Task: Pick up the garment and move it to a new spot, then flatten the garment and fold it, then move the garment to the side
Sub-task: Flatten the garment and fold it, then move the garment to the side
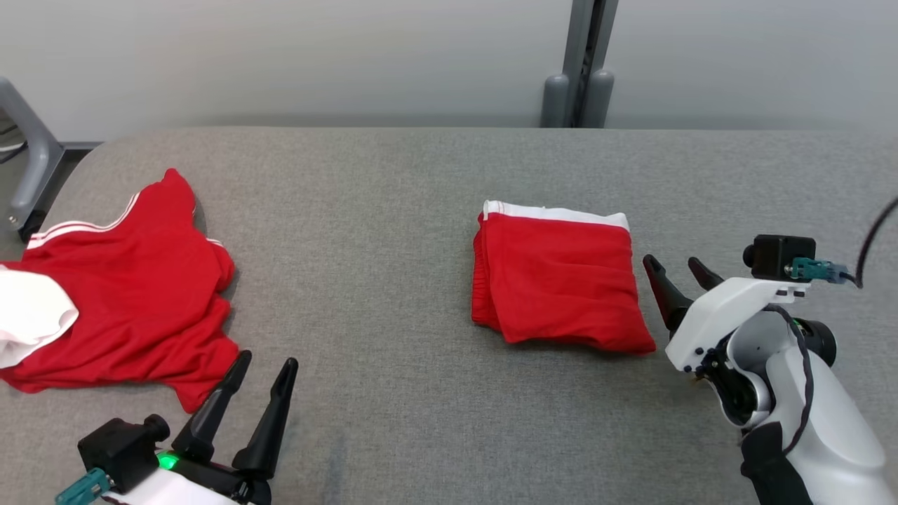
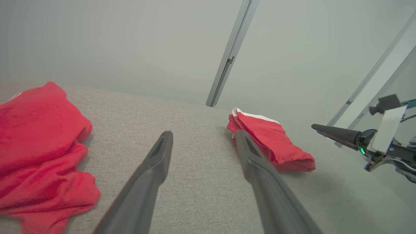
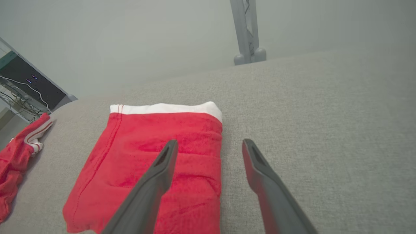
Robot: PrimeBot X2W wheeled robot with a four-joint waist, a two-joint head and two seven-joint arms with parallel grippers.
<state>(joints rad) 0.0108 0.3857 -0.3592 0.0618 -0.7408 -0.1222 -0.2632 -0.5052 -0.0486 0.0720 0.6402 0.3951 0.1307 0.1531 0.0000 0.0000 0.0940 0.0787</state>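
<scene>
Two hands, both spread wide and holding nothing. At the lower left of the head view my left hand (image 1: 266, 359) points up the frame, low over the grey table (image 1: 393, 231). Its fingers are just right of the lower hem of a crumpled red shirt (image 1: 126, 294) with white stripes, which lies along the left edge. At the lower right my right hand (image 1: 672, 261) rises on a bent white wrist, fingers angled up and to the left. Their tips are just beside the right edge of the folded garment (image 1: 561, 280), clear of it as far as I can tell. In the right wrist view the finger on the left of the frame crosses over the red cloth, while the other stands over bare table. The folded garment is a neat red rectangle with a white band along its far edge, lying right of centre, well apart from the shirt. Beyond it, at the table's far edge, a grey post (image 1: 582, 70) stands against a pale wall.
</scene>
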